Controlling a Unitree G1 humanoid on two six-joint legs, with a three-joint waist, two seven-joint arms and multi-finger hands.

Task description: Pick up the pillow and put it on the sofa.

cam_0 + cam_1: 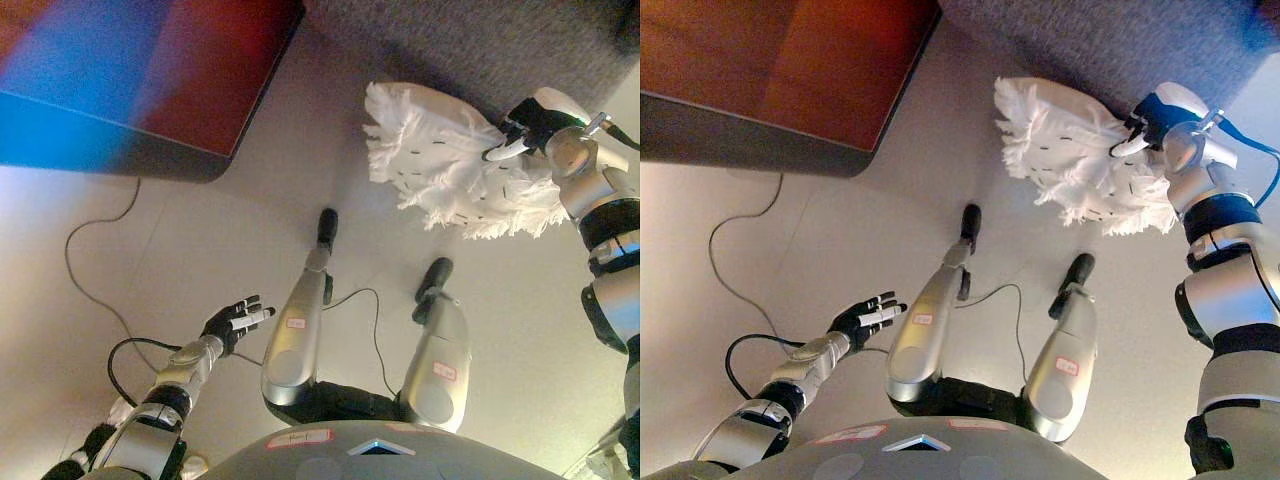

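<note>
A white fringed pillow [445, 155] hangs in the air at the upper right, just in front of the grey sofa [480, 40]. My right hand [525, 125] is shut on the pillow's right side and holds it up off the floor; it also shows in the right eye view [1145, 120]. My left hand [235, 322] is open and empty at the lower left, low over the floor, far from the pillow.
A dark red-brown table [790, 70] fills the upper left. A thin grey cable [90, 270] trails over the pale floor [200, 220] at the left.
</note>
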